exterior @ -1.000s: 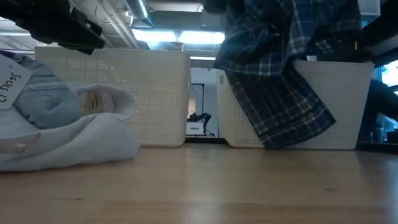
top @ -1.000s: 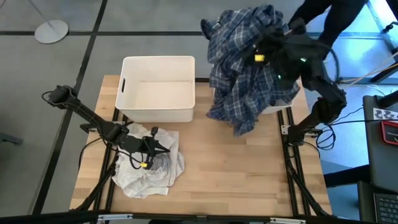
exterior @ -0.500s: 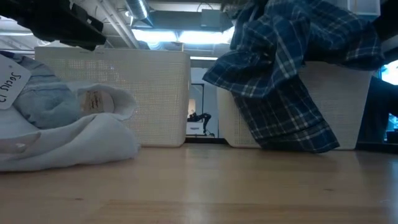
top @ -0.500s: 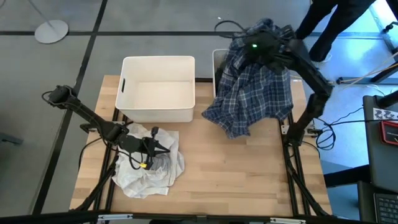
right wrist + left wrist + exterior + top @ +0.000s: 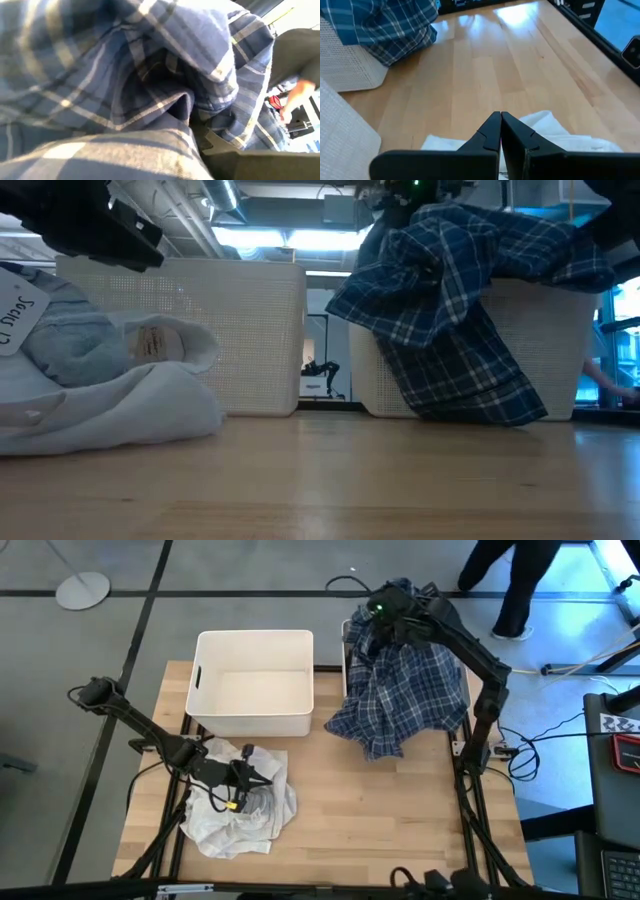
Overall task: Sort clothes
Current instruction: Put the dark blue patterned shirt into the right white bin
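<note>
The navy-and-white plaid shirt (image 5: 400,690) lies draped over the right white bin (image 5: 347,640) at the table's far right. Its lower part (image 5: 460,380) hangs down the bin's near wall to the tabletop. My right gripper (image 5: 378,612) is above the bin's far left corner, shut in the shirt's bunched top. A heap of white and pale grey-blue clothes (image 5: 240,810) lies on the table at the near left. My left gripper (image 5: 500,125) hovers just over it, shut, with nothing between its fingers. My right gripper holds the plaid shirt by a bunched part at its top (image 5: 165,105); folds of cloth cover the fingers, so the place of contact is hidden. It comes from above, slanting down. The shirt lies slack over the bin below it, its lower end on the table.
An empty white bin (image 5: 255,680) stands at the far left, next to the right bin. Bare wood stretches across the table's near right (image 5: 380,820). A person (image 5: 510,580) stands beyond the table's far right corner.
My right gripper has gone down and toward the table's left and far edges, tipping downward, with the plaid shirt. The shirt, which hung high above the bin, has sunk and spread over the right bin, its lower end reaching the table.
</note>
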Motion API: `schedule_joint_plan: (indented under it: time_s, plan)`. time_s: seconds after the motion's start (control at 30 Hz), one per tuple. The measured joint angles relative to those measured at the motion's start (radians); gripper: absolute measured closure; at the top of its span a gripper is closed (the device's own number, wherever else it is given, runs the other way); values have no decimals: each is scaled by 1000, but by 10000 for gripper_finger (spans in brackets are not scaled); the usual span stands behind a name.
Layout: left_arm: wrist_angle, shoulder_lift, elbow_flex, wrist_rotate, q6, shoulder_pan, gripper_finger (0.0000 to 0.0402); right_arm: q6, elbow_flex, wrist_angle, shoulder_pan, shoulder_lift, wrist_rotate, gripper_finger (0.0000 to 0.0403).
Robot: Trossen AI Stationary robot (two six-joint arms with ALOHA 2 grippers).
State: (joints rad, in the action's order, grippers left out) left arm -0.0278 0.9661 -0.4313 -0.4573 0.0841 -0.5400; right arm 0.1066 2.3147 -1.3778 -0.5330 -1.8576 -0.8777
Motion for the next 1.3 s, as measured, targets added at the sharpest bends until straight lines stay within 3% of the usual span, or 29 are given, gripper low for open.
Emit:
schedule_joint_plan:
  time_s: [0.17,0.3,0.47,0.67,0.83,1.0,1.3]
  plan:
    - [-6,0,0,0,15,-26,400,1,-171,70,-18,22,28,394]
    - [-15,0,0,0,20,-38,400,-8,-381,244,-46,89,93,392]
    - [-16,0,0,-1,25,-37,400,-33,-635,524,-86,175,275,394]
    - [-16,0,0,-20,25,-32,400,-7,-880,715,-132,190,481,391]
    - [-16,0,0,-29,25,-33,400,21,-1087,938,-152,190,517,391]
    - [-17,0,0,-30,19,-32,400,52,-1194,1052,-183,193,575,384]
    - [-17,0,0,-30,18,-32,400,52,-1240,1057,-190,192,602,382]
